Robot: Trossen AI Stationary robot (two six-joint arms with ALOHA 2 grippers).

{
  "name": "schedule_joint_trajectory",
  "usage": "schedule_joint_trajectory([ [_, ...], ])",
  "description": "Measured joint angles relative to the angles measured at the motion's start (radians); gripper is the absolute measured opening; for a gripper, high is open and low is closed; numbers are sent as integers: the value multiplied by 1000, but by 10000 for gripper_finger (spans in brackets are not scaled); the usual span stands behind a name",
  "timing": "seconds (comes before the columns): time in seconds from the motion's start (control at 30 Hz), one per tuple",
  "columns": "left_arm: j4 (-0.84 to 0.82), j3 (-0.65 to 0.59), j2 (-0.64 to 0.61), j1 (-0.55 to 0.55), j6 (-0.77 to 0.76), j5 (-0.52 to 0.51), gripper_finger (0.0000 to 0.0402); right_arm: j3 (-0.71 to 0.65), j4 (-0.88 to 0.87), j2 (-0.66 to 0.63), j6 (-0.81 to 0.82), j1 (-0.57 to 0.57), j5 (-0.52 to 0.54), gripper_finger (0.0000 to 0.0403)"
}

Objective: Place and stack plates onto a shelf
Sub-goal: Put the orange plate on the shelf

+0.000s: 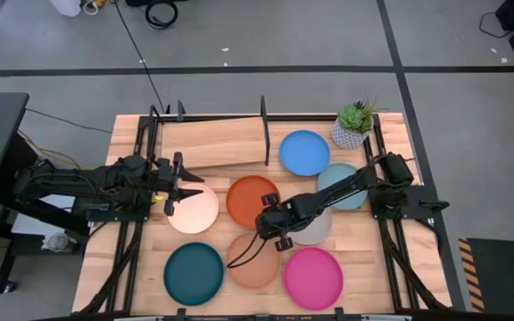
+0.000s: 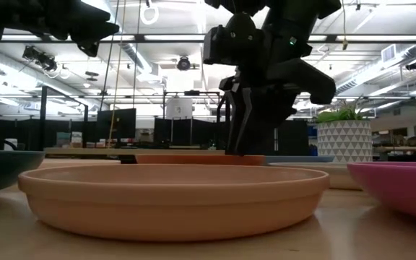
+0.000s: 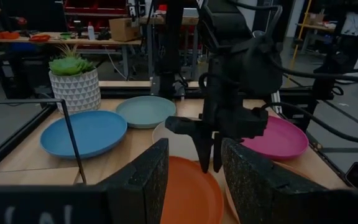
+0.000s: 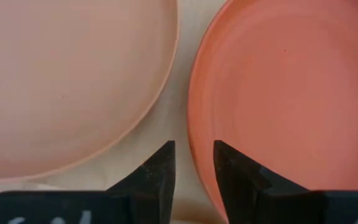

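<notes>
While eight plates lie spread across the plank table (image 1: 391, 259), the right gripper (image 1: 266, 220) reaches down at the near edge of the orange plate (image 1: 251, 198), its two fingers (image 4: 161, 171) set a little apart and straddling that plate's rim, with nothing yet lifted. Beside the orange plate sits the cream plate (image 1: 194, 209), and in front of them the teal plate (image 1: 194, 273), the tan plate (image 1: 252, 260) and the magenta plate (image 1: 312, 277) form the front row. A grey plate (image 1: 318, 229) lies partly under the right arm, the pale blue plate (image 1: 339, 185) behind it, and the blue plate (image 1: 304, 152) at the back next to a potted plant (image 1: 353, 124). The shelf (image 1: 212, 143), a light wooden board in a black rod frame, stands along the back left of the table and carries no plate. The left gripper (image 1: 184, 185) hovers over the cream plate's left edge, just in front of the shelf, its fingers (image 3: 143, 180) spread open and holding nothing.
</notes>
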Motion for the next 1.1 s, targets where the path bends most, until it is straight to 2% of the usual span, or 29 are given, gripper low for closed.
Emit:
schedule_joint_trajectory([
  [0.37, -6, 0, 0, 0, 5, 0, 156, -3, -5, 48, -3, -13, -1, 63],
  [0.6, -11, 0, 0, 0, 5, 0, 156, -1, 1, 48, -49, -17, 12, 15],
  [0.93, 3, 0, -1, 0, -2, 7, 156, 128, -34, 43, -137, -12, -9, 27],
  [1.1, -27, 57, -49, 0, -22, 141, 156, 189, -39, 43, -237, -7, 14, 17],
])
